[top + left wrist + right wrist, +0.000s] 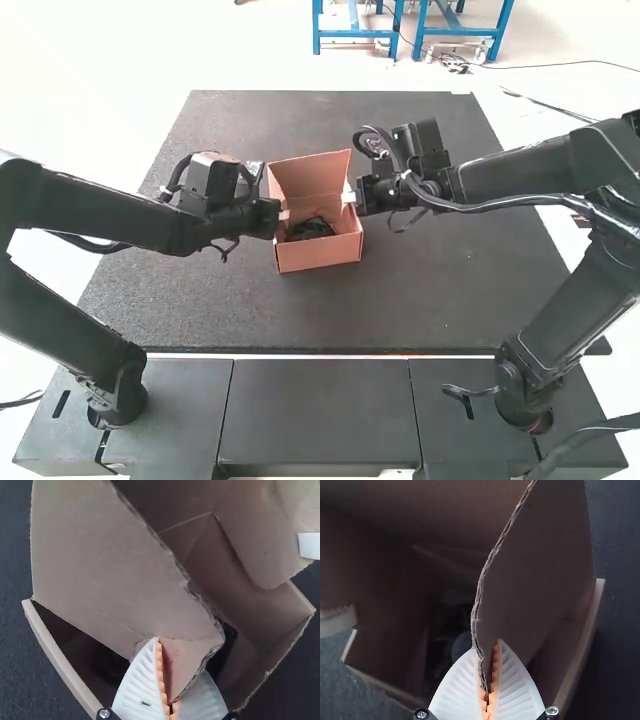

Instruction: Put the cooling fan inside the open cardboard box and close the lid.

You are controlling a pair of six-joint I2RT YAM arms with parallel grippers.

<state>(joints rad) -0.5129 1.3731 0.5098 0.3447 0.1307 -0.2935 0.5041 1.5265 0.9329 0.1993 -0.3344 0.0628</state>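
Note:
The brown cardboard box [318, 250] stands open in the middle of the black mat, its lid [310, 178] raised at the far side. The black cooling fan [308, 228] lies inside it and shows as a dark shape [451, 639] in the right wrist view. My left gripper [282, 215] is at the box's left wall, its white ribbed fingers [142, 680] shut on the left side flap [115, 575]. My right gripper [351, 196] is at the right wall, shut on the edge of the right side flap [540, 575], which stands upright.
The black mat [450, 270] spreads wide around the box with bare room on every side. Black base plates [320, 415] run along the near table edge under both arms.

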